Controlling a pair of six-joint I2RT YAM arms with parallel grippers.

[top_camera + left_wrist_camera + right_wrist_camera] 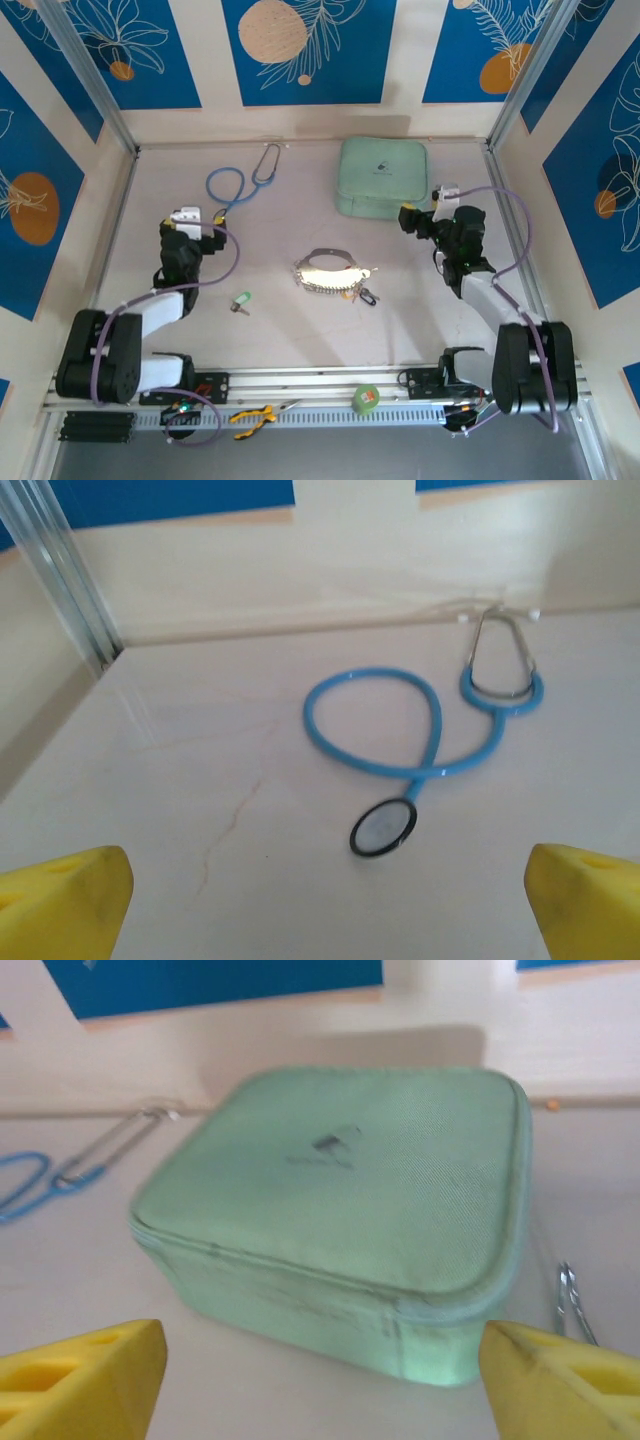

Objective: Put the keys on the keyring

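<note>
With the jaws of the left gripper (190, 216) and the right gripper (441, 196) held wide apart and empty, pointed at the far edge of the table (270, 340), the keyring (328, 270) is laid mid-table between them, long axis left-to-right, the loose green key (241, 301) being nearer the left gripper.

The pale, faintly veined table (270, 330) carries a handful of things. At the far left lies a blue-tubed stethoscope (420, 772), its tube curled in one loop, the metal earpieces towards the far wall and the round chest piece nearer. Far and right of centre sits a mint-green zipped pouch (382, 177), flat on the surface. Near the middle lies the keyring (325, 272), a silvery oval loop. A few small keys (366, 294) lie at its near right end, possibly touching it. A green-headed key (241, 301) lies alone, left of the loop.
</note>
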